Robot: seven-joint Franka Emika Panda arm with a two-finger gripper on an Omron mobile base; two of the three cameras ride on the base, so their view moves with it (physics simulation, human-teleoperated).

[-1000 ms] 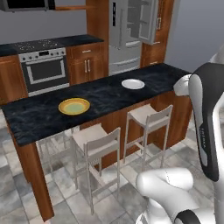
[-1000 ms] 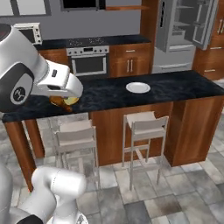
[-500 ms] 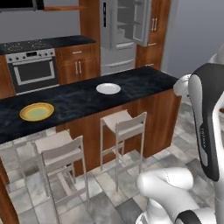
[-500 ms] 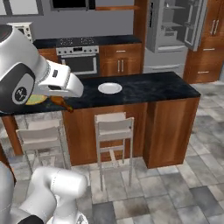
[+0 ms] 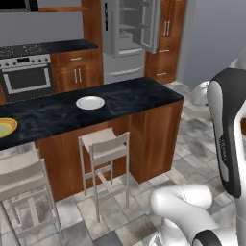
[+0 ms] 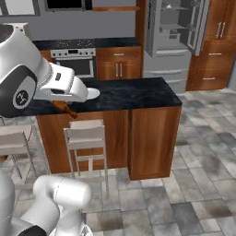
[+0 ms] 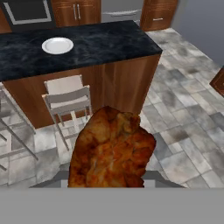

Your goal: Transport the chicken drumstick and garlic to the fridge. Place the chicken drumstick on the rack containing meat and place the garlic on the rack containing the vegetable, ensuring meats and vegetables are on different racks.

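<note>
Glossy brown-orange, the chicken drumstick (image 7: 111,148) sits low and centre in the hand view, its thick end nearest the camera and its long axis running away along the gripper. In the right base view it pokes out below the white hand at centre left (image 6: 65,108), slanting down to the right with its thin end lowest. The gripper's fingers are hidden behind the meat; it appears closed on the drumstick, carried in the air beside the dark island counter (image 5: 144,93). The fridge (image 5: 127,38) stands open at the top centre of the left base view. Compared with half a second ago, the whole scene has slid left and grown nearer. One white plate (image 5: 90,102), one yellow plate (image 5: 5,128) and two stools are visible.
</note>
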